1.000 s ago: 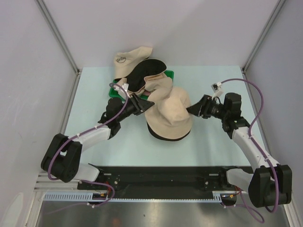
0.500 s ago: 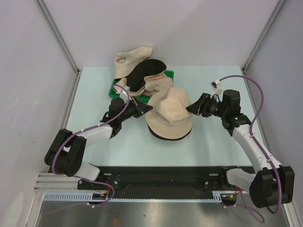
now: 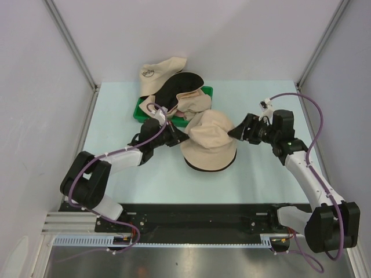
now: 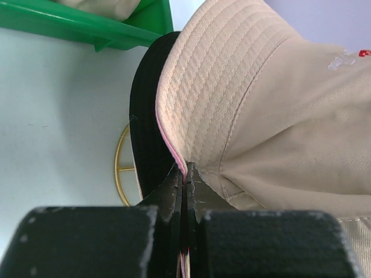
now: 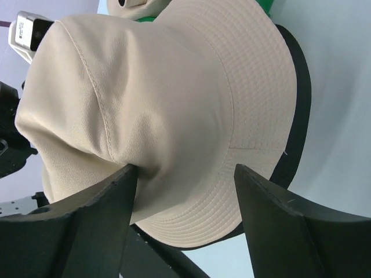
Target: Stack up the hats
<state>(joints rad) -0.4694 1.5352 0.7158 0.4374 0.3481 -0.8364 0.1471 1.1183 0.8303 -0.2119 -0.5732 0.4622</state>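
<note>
Pinching the upper hat's (image 3: 210, 139) left brim, the left jaws are shut while the right jaws stand open astride its right side — it lies between them, mid-tabletop (image 3: 151, 179), atop another hat (image 4: 145, 133).

Hat (image 4: 249, 116) matt woven cloth; tray (image 4: 87, 26) glossy, probably plastic.

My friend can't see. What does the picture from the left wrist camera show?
The left gripper pinches shut on the brim of a beige hat. A black brim shows underneath, with a gold wire ring on the pale table and a green tray at the top.
</note>
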